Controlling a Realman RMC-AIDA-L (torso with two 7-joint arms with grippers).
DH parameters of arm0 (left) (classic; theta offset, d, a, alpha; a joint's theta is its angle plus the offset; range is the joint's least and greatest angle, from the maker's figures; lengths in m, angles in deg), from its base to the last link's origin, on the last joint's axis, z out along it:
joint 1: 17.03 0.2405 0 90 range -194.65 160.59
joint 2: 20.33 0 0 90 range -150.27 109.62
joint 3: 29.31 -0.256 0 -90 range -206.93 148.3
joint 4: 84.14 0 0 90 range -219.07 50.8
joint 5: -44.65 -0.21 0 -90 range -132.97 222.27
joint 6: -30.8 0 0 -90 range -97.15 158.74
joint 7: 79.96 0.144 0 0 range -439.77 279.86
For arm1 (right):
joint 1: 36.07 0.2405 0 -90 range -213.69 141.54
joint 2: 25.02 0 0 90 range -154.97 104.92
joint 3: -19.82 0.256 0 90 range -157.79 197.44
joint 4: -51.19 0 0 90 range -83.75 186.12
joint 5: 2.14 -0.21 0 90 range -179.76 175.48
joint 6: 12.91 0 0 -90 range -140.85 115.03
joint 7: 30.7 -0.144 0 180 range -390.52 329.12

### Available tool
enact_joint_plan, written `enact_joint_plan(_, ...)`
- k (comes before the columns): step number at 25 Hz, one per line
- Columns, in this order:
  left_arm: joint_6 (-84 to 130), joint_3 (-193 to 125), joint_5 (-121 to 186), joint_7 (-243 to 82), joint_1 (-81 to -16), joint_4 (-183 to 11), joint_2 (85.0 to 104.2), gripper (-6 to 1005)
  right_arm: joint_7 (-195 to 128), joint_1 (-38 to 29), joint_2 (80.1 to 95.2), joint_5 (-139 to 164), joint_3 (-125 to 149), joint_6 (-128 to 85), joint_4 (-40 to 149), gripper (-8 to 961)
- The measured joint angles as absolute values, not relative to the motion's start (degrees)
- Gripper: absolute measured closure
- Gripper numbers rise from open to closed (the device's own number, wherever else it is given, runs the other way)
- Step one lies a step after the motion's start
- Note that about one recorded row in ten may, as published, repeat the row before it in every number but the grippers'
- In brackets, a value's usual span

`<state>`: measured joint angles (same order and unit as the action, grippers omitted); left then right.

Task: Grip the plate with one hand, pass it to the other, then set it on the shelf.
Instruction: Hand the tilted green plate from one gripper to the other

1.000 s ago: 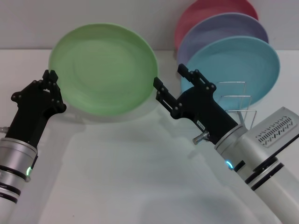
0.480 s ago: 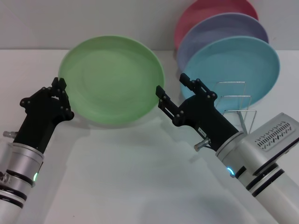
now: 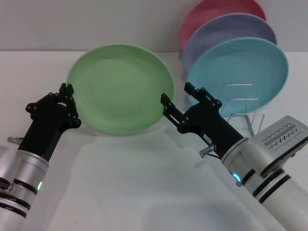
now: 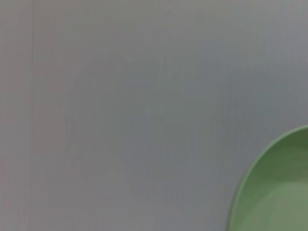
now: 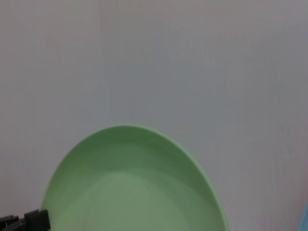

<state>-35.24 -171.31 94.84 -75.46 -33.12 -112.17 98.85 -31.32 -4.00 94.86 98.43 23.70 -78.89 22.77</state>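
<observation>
While the left gripper (image 3: pixel 69 103) clamps the light-green plate (image 3: pixel 120 86), the right gripper (image 3: pixel 179 98) waits spread; handover and wire rack (image 3: pixel 240 108) placement remain.

Plate (image 3: pixel 120 86) matte light-green plastic, smooth. Sky-blue plate (image 3: pixel 245 67) at 3 o'clock same matte plastic. Shelf (image 3: pixel 243 108) thin shiny metal wire. Both grippers matte black, arms brushed silver metal.

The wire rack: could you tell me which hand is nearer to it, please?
Right. The right hand is at the green plate's edge, just beside the rack. The left hand grips the plate's far edge, a plate's width away.
</observation>
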Motion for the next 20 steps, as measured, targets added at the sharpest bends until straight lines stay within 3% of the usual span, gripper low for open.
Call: enact_joint_plan(20,-34.24,-171.52,94.83,-75.30,-33.57,-112.17,98.85,929,-31.32,-3.38,94.86,98.55,25.20,-76.34,22.48,266)
